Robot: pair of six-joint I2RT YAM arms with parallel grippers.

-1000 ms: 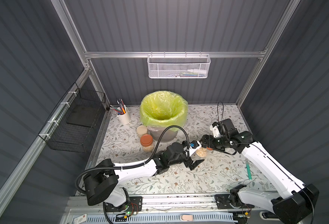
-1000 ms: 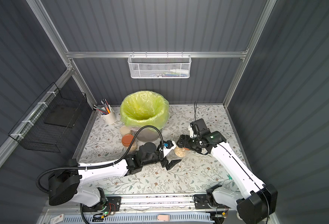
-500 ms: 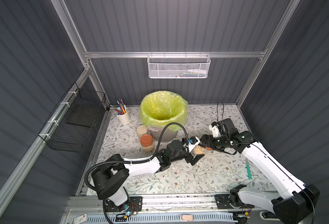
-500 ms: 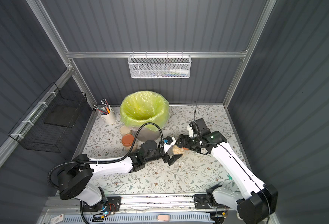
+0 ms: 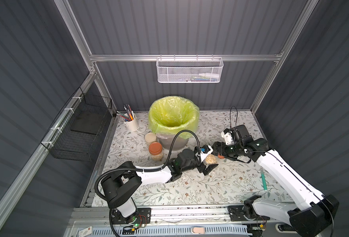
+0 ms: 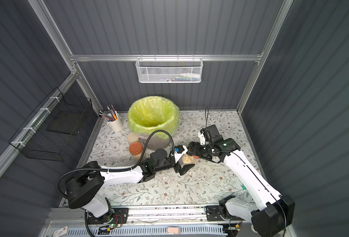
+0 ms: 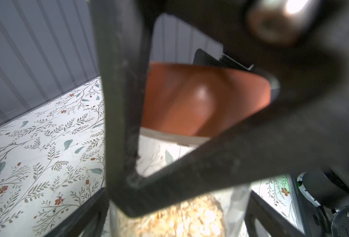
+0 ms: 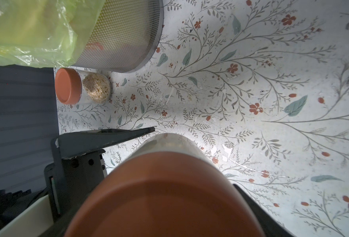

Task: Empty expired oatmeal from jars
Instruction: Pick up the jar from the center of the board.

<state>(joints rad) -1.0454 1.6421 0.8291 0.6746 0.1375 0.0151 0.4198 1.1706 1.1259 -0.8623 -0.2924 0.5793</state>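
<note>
1. The left end effector [image 5: 209,161] has pushed forward over the last second. It now straddles the glass body of the jar [image 6: 187,159], which is held tilted, lid end up, over the counter [image 5: 169,190], in front of the bin [image 5: 194,121] and a little apart from it.
2. Its jaws are spread wide, one on each side of the glass. It's released, with no squeeze showing yet.
3. The right end effector [image 5: 218,153] hasn't budged. It stays clenched on the terracotta lid [image 8: 165,195] and carries the jar alone.
4. The oatmeal [image 7: 179,217] is all still inside, and the lid is on.
5. This looks like the set-up for a two-handed unscrew, with the left clamping the glass and the right twisting the lid. The left has to close squarely, or the jar may slip round with the lid.
6. The terracotta-lidded jar [image 5: 155,150] and the cream-lidded jar [image 5: 150,138] stand closed just beside the bin's wall. It's early days for this task.
</note>
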